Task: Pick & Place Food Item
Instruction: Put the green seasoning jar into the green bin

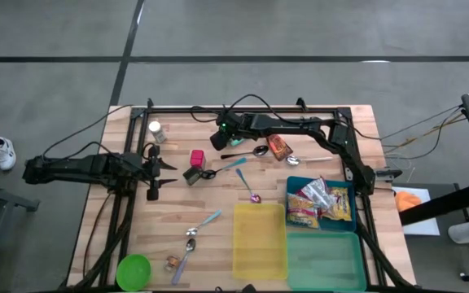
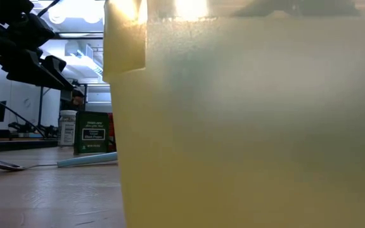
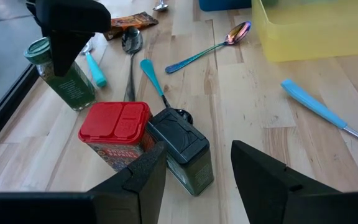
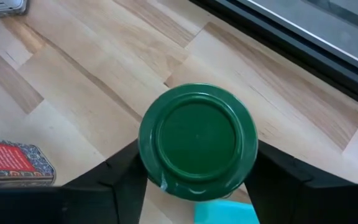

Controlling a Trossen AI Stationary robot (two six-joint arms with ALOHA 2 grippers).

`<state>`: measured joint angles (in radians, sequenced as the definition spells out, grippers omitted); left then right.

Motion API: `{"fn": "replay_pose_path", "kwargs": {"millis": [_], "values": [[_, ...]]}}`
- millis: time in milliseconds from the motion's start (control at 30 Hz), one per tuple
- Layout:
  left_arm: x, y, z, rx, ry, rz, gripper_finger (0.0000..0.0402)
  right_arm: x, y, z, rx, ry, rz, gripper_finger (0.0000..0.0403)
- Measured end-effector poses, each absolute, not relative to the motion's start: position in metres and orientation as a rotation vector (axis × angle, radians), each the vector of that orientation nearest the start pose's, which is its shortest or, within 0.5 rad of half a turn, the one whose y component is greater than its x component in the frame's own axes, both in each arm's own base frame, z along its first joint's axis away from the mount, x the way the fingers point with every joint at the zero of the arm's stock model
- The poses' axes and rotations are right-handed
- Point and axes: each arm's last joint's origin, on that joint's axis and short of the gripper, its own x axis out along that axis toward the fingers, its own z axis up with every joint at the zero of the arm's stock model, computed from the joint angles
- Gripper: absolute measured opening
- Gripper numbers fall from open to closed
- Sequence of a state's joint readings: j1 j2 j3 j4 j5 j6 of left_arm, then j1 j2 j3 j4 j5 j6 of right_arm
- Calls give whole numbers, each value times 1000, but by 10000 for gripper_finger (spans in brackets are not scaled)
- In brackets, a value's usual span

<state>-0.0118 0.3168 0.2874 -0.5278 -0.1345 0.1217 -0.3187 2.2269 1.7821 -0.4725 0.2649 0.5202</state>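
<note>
A glass jar of green herbs with a green lid (image 3: 61, 74) stands upright on its base near the table's far edge. My right gripper (image 4: 196, 168) reaches down over it from the right and is shut on it; the lid (image 4: 197, 140) fills the gap between its fingers. In the high view that gripper (image 1: 221, 138) covers the jar. My left gripper (image 3: 194, 171) waits open at the table's left (image 1: 155, 171), with nothing between its fingers. Just ahead of it stand a red-lidded tin (image 3: 117, 134) and a dark-lidded jar (image 3: 182, 149). My right gripper pinches the jar between its two fingers at the lid's rim (image 4: 146, 155), one finger on each side. The fingers slant down from above, coming from the table's right. The jar stands upright with its base on the table (image 3: 73, 99).
Spoons (image 3: 210, 45) and blue-handled cutlery (image 3: 319, 109) lie scattered mid-table. A snack packet (image 1: 279, 147) and a white shaker (image 1: 155, 130) sit toward the far edge. At the near right stand a blue bin (image 1: 293, 183) with packets, a yellow bin (image 1: 259, 240) and a green bin (image 1: 326, 260). A green bowl (image 1: 133, 271) sits near left.
</note>
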Motion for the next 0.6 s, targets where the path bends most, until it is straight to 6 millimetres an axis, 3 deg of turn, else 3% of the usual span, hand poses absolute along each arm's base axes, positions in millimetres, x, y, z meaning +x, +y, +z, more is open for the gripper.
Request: {"fn": "replay_pose_path", "kwargs": {"millis": [600], "values": [[98,3,188,159,562,86,181,458,-159,188,487,770,-766,211]]}}
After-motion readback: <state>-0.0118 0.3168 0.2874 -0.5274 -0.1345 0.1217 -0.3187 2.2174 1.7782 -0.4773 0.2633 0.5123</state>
